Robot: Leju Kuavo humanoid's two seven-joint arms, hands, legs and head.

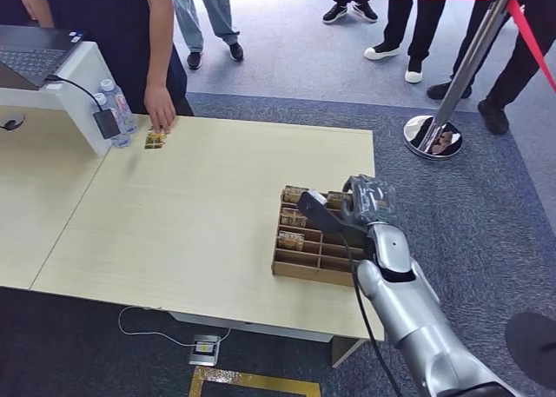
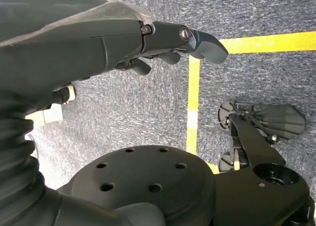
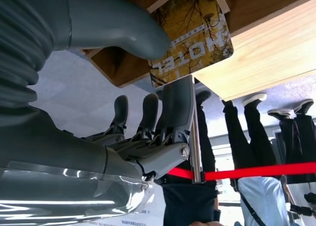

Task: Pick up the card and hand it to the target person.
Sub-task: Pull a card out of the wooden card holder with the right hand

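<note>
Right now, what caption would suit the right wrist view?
The right hand pinches a hotel card between thumb and finger, just above the wooden tray.

Two water bottles (image 1: 116, 110), one laptop (image 1: 29, 56), one wooden tray (image 1: 316, 256).

Head view high, looking down on table (image 1: 196, 215), right wrist view close under card (image 3: 192, 35), left wrist view facing floor (image 2: 260, 18)

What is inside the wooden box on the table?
The wooden box has several compartments; some hold cards standing on edge, others near the front look empty. The right robot hand covers the far right corner and pinches one card there, so that part's contents are hidden.
</note>
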